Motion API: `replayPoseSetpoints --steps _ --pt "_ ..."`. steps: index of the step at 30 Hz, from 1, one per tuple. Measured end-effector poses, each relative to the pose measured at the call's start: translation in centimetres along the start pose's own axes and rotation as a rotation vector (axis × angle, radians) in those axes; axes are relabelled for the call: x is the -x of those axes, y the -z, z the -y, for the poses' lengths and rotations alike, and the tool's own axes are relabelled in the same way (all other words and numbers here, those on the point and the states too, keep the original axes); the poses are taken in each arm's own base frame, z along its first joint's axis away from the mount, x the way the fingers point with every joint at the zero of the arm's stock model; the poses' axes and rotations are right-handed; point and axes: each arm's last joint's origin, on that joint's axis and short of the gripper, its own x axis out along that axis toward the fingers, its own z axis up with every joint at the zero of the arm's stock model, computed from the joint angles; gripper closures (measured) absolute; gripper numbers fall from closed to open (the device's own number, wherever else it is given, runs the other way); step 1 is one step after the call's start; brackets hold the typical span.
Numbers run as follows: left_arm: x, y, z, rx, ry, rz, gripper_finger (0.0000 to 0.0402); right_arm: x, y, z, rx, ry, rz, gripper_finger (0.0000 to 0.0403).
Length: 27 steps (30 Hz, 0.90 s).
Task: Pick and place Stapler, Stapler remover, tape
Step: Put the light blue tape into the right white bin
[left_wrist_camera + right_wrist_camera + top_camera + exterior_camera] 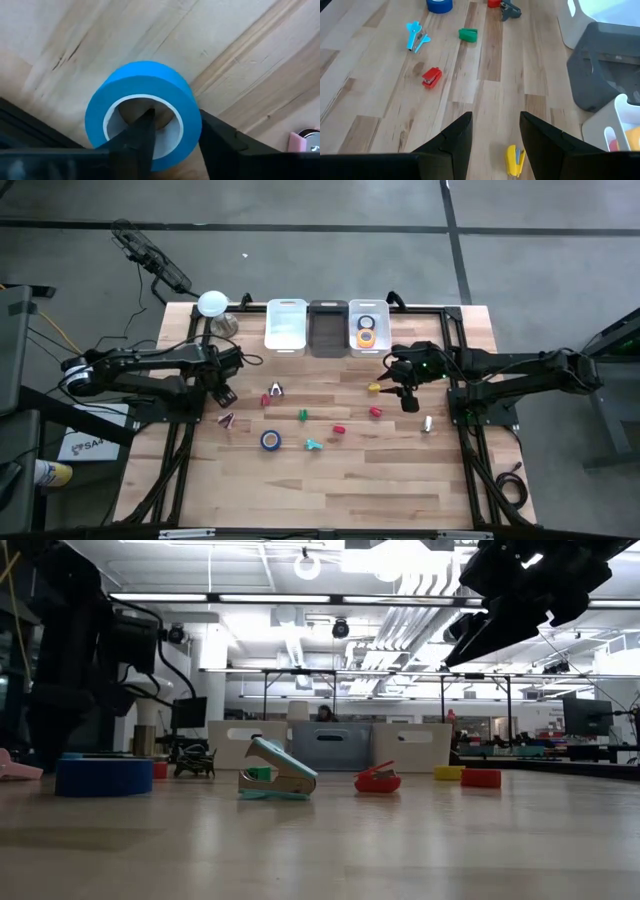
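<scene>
blue tape (145,107) straddled by open left end effector (172,137); right end effector (495,132) open above table.

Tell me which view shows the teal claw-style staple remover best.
The low view: the teal staple remover lies close, in side profile, with nothing in front of it. The high view shows only a small teal shape; the right wrist view shows it far off; the left wrist view misses it.
</scene>
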Motion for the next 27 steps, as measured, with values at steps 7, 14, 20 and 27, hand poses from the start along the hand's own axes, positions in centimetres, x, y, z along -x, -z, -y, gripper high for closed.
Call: replayPoseSetpoints --steps 7,14,20,27 --pt "0.0 0.0 0.0 -0.052 -0.009 0.005 0.0366 0.0 0.0 0.0 0.0 0.001 -0.002 0.0247" --pt "0.7 -0.7 0.2 -0.153 -0.016 0.036 0.0366 0.0 0.0 0.1 -0.001 0.034 -0.008 0.0247" --pt "3.5 -4.0 1.0 -0.295 -0.026 0.336 0.0366 0.0 -0.3 0.5 0.004 0.128 0.019 0.0247" --pt "7.2 -8.1 2.8 -0.599 0.095 0.855 0.0366 -1.1 -2.0 1.1 0.028 0.182 0.173 0.0247"
